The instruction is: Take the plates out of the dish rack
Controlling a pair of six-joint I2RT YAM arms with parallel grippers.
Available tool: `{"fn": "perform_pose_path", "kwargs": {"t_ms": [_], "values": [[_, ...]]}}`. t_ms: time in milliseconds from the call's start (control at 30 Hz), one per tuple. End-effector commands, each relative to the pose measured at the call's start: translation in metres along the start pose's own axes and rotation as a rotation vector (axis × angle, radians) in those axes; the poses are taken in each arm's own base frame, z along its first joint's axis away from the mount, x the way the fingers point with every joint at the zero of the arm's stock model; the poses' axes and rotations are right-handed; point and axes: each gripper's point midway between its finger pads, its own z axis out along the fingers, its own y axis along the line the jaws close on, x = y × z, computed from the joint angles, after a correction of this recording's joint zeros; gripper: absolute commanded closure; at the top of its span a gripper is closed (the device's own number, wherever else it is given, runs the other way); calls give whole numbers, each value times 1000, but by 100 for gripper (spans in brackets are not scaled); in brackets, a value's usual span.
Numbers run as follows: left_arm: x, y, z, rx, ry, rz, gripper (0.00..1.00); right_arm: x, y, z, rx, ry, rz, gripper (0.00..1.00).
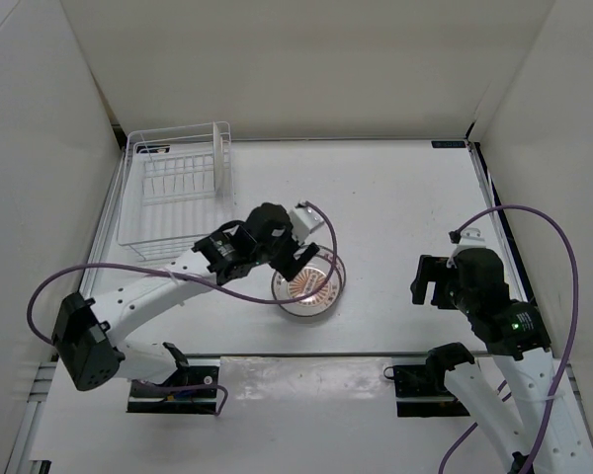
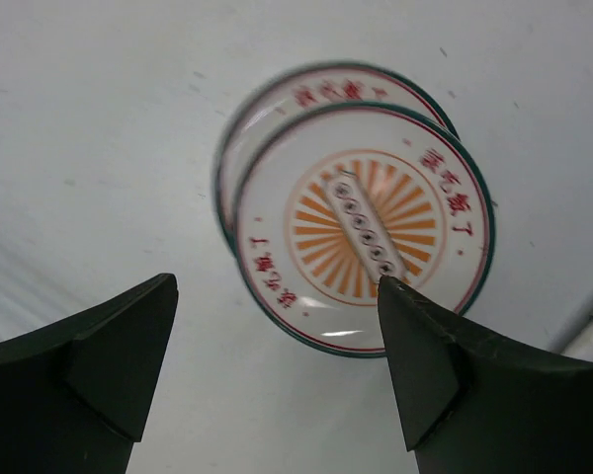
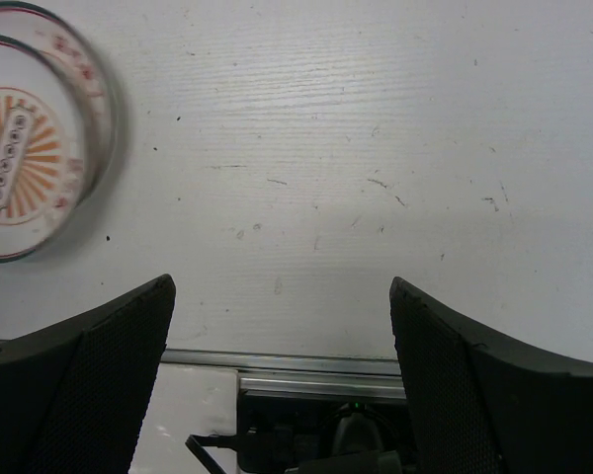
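A stack of plates lies flat on the table, the top one with an orange sunburst centre. In the left wrist view the sunburst plate rests off-centre on a second plate. The stack also shows in the right wrist view. My left gripper is well above the stack, open and empty. My right gripper is open and empty over bare table to the right of the stack. The white wire dish rack stands at the back left; a plate stands upright at its right side.
White walls enclose the table on the left, back and right. A metal rail runs along the table's near edge. The left arm's purple cable loops beside the stack.
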Motion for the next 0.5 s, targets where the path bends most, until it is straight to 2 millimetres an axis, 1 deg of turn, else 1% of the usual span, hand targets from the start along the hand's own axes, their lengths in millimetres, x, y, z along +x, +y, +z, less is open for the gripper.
{"fn": "perform_pose_path", "kwargs": {"t_ms": [0, 100, 167, 200, 333, 367, 400, 433, 467], "values": [[31, -48, 17, 173, 68, -30, 8, -5, -4, -1, 23, -38, 11, 10], [44, -52, 24, 164, 103, -71, 9, -5, -5, -1, 25, -41, 10, 10], [48, -50, 26, 153, 118, -76, 9, -5, -4, -1, 24, -41, 14, 10], [50, -45, 27, 125, 126, -81, 9, -6, -4, -2, 23, -46, 11, 10], [52, -43, 23, 133, 149, -105, 7, -4, -4, -1, 24, -41, 14, 10], [55, -43, 23, 133, 160, -106, 6, -6, -5, -1, 25, -48, 12, 10], [60, -46, 22, 151, 173, -107, 6, -5, -4, -1, 21, -47, 12, 10], [62, -51, 21, 161, 183, -148, 6, -5, -3, -1, 18, -41, 9, 10], [65, -51, 20, 158, 190, -156, 6, -6, -3, -1, 16, -47, 5, 10]]}}
